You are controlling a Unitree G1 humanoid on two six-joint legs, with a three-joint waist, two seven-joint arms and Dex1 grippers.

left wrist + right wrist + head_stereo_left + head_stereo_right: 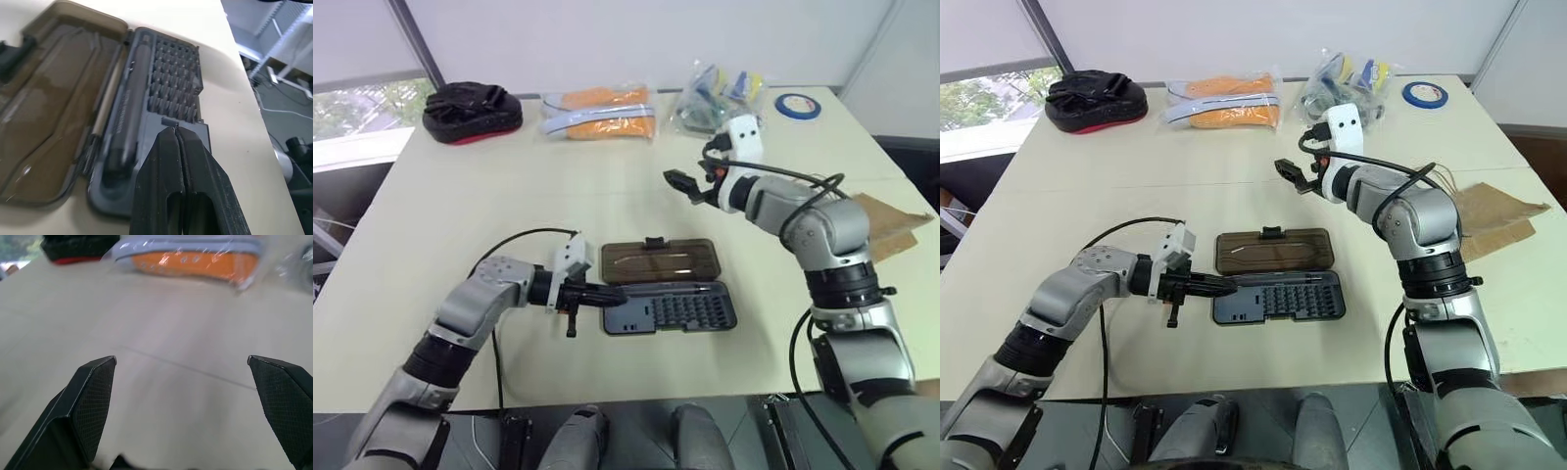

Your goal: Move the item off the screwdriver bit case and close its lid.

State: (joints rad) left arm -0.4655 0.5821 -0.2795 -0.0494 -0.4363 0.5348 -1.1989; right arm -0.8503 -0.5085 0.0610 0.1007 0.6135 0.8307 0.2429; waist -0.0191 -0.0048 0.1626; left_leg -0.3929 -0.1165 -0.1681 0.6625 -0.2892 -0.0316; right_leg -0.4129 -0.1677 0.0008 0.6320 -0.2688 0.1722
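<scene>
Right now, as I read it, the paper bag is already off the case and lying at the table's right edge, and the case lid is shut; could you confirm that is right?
Not quite: the lid is open, lying flat behind the bit tray of the case, as the left eye view shows. The rest holds: the paper bag lies at the table's right edge, off the case.

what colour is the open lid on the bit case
Translucent smoky-brown hinged plastic lid, clearest in the left wrist view.
</scene>
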